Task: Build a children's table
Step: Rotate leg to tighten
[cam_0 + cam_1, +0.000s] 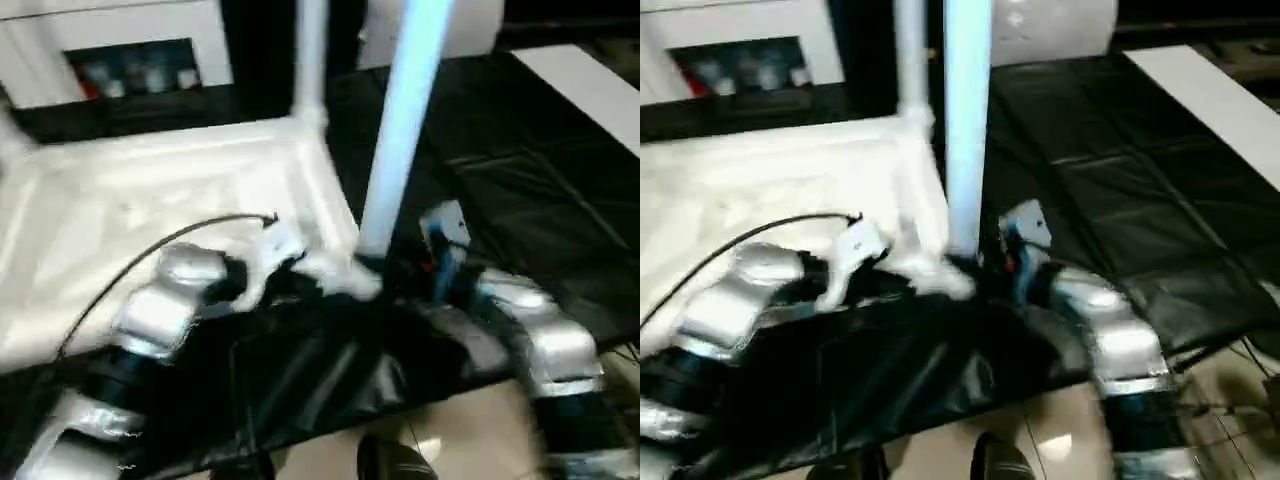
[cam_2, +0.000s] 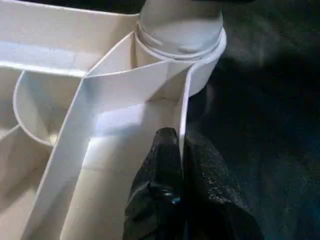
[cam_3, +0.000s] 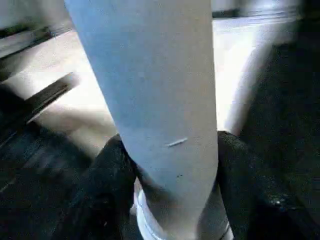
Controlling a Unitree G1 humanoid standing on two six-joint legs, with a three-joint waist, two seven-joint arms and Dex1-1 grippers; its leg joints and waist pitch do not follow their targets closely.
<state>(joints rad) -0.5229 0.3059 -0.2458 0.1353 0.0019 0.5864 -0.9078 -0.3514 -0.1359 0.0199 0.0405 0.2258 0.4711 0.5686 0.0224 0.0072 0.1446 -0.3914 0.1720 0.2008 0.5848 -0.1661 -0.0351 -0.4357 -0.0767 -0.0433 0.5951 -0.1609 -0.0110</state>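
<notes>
White plastic tabletop (image 1: 120, 215) lies upside down on our black work table (image 1: 520, 180), one leg (image 1: 311, 55) already upright at its far corner. We pinch its rim wall in our left gripper (image 2: 181, 150), fingers together on it. Our right gripper (image 3: 172, 165) clasps the near leg (image 1: 405, 120) low down; next, probably, press it fully into its socket (image 2: 187, 47).

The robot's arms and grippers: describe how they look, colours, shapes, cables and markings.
Both forearms are rounded and silver, the left forearm and the right forearm, with black sections lower down near the picture's edge. A thin black cable arcs over the left one. The left gripper and right gripper have matte black, textured fingers. No markings can be made out.
</notes>
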